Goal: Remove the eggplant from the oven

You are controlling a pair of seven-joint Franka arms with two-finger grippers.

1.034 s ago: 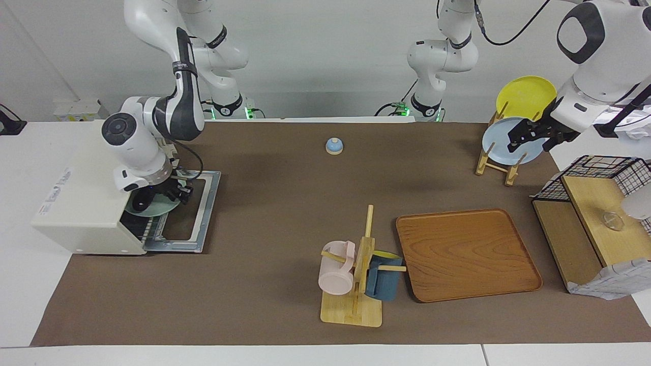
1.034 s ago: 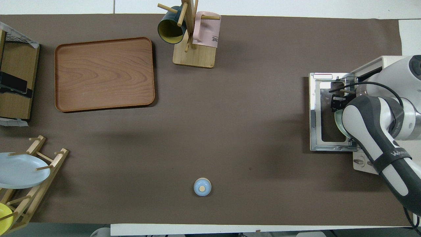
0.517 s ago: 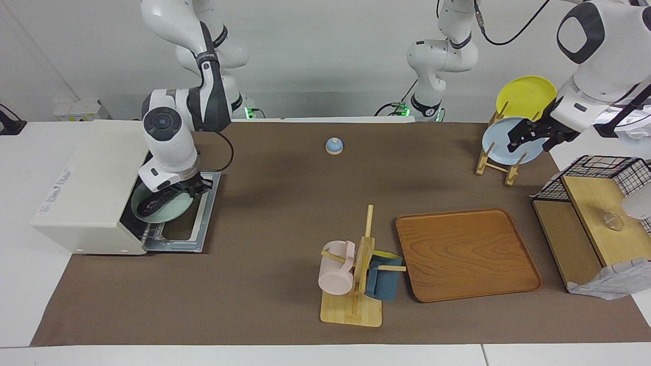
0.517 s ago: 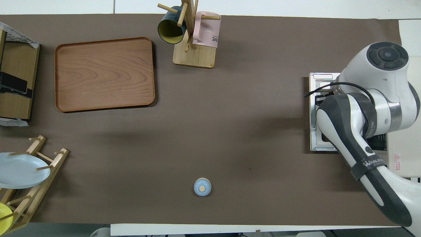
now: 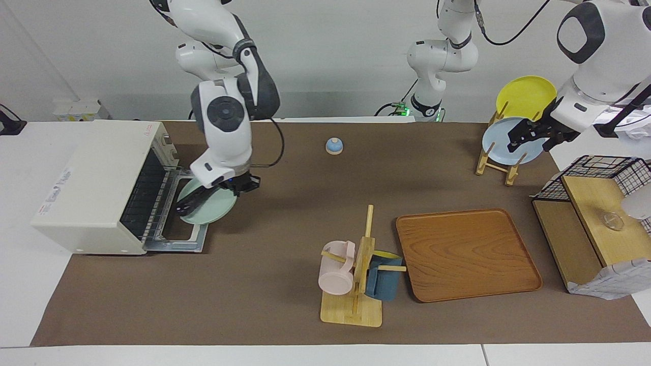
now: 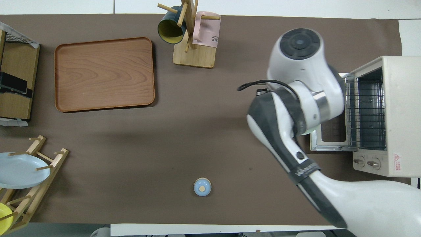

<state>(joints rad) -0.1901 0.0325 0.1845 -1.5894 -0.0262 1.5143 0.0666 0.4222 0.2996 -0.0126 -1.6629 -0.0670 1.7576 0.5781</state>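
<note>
Facing view shows you the right gripper (image 5: 239, 184) clamped on the rim of a pale green plate (image 5: 211, 206), which it holds in the air over the oven's lowered door (image 5: 196, 239), in front of the oven (image 5: 96, 188). A dark slender shape lies along the plate's lower edge, and that is most likely the eggplant (image 5: 189, 202), though you cannot make out its stem. The plate looks tilted, its oven-side edge lower.

That tilt is your main risk. If the plate tips further, the eggplant may roll off onto the door or back toward the wire rack (image 6: 364, 112). A one-edge grip also lets the plate swing or slip if you accelerate sharply. In the overhead view the right arm hides the plate almost entirely, so judge height and clearance from the facing view only.

Watch the mug tree (image 5: 356, 277) and the wooden tray (image 5: 468, 254) if you carry toward the table's middle; the small bell (image 5: 334, 146) sits nearer to the robots.

Your left gripper (image 5: 531, 136) waits over the blue plate (image 5: 496, 147) in the dish rack; its fingers are parted wide.
</note>
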